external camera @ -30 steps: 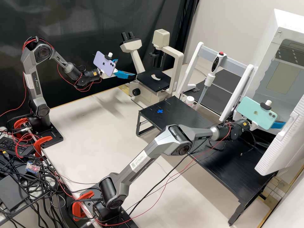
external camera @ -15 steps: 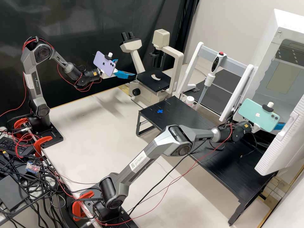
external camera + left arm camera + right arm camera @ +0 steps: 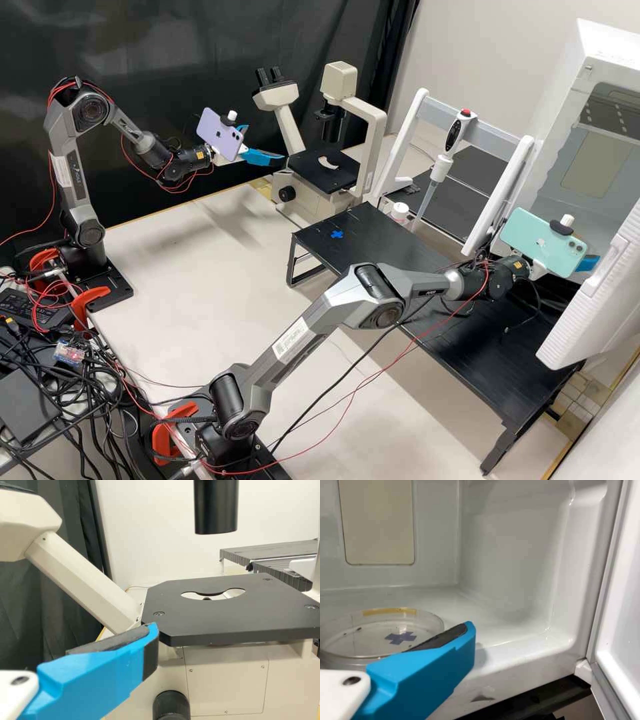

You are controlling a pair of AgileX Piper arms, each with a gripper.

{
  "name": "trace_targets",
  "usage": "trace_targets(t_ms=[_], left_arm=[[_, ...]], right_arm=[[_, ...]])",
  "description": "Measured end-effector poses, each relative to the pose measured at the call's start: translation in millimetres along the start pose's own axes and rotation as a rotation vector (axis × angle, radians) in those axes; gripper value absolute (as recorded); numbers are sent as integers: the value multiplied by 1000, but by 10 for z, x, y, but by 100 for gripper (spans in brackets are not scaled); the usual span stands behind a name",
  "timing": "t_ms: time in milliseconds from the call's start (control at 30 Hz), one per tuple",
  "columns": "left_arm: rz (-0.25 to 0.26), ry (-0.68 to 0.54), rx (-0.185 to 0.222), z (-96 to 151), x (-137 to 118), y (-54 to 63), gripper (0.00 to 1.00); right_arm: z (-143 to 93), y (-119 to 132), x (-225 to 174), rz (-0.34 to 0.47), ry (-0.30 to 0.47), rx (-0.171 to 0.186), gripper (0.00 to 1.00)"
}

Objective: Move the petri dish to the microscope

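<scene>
White box (image 3: 515,555), petri dish (image 3: 365,642) on its floor.
Clear, round and low, the dish has a yellow strip (image 3: 390,611) at its rim and a blue cross (image 3: 400,638) within its outline; the right gripper (image 3: 588,263) is beside it, jaws spread, while the left gripper (image 3: 267,143), also spread, hangs near the microscope (image 3: 320,175).

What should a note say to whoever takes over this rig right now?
Left gripper: open, beside the microscope stage.
Right gripper: open, at the petri dish, one finger by its rim; whether it touches, I can't tell.
Dish: on the floor of the white chamber.
Done: chamber door open, right gripper at the dish.
Left to do: close on the dish, lift it out, set it on the stage.
</scene>
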Motion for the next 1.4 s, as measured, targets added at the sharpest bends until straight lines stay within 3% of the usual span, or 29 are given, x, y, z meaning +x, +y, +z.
trace_targets(t_ms=[900, 1400], left_arm=[[0, 0, 0, 0, 0, 0, 100], [0, 0, 0, 0, 0, 0, 100]], right_arm=[[44, 3, -70, -14, -21, 7, 0], [116, 366, -263, 36, -30, -33, 0]])
